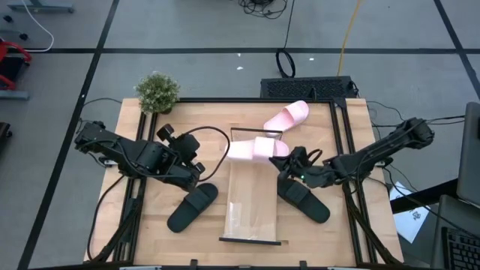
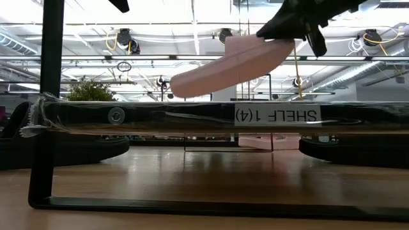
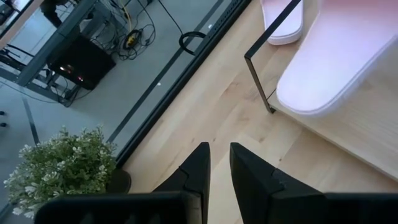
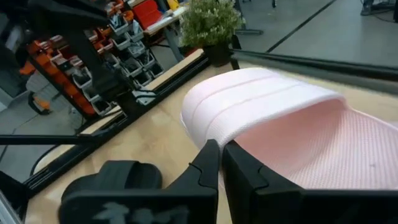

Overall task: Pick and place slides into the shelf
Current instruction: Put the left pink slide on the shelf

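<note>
My right gripper (image 1: 285, 153) is shut on a pale pink slide (image 1: 253, 148) held in the air over the far end of the shelf (image 1: 251, 202). In the low view this slide (image 2: 223, 67) tilts above the shelf board (image 2: 192, 115), its free end lower. A second pink slide (image 1: 287, 116) lies on the table beyond the shelf. One black slide (image 1: 193, 206) lies left of the shelf and another (image 1: 304, 199) right of it. Left of the shelf, my left gripper (image 1: 195, 169) hangs slightly open with nothing between its fingers (image 3: 199, 171). My right gripper pinches the pink slide at the side of its wide strap (image 4: 208, 127), close to where the strap meets the sole. One finger (image 4: 205, 168) is outside the strap, the other on the footbed side. The fingers come nearly level from the table's right. The slide is lifted clear, its free end (image 2: 182, 83) tilted down.
A small potted plant (image 1: 157, 92) stands at the table's far left corner. Black frame rails (image 1: 345, 150) run along the table's sides. A cable (image 1: 214, 142) loops beside the left arm. Bare wood (image 1: 161, 247) lies near the front left.
</note>
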